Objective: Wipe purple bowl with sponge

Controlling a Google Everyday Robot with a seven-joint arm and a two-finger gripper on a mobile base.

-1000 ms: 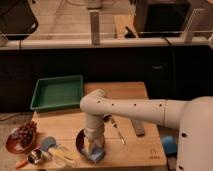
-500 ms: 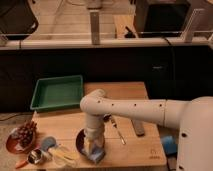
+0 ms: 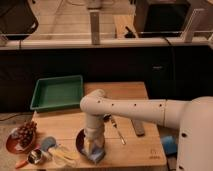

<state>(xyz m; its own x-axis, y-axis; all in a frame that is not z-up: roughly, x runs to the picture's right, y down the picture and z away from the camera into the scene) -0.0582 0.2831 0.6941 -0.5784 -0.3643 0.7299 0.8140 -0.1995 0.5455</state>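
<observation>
Jaws down inside purple bowl (image 3: 79,143) (sponge (image 3: 96,153) directly beneath).

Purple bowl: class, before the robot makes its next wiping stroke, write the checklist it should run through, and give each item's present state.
1. Pincer at the purple bowl: ok, the arm comes straight down into it.
2. Sponge at the bowl: ok, it sits under the pincer, at the bowl's near right rim.
3. Sponge firmly held: cannot tell, the arm hides the contact.
4. Bowl flat on the wooden table: ok.
5. Grape dish clear of the arm: ok, it stands well to the bowl's left.
6. Utensil clear of the bowl: ok, it lies apart on the other side.
</observation>
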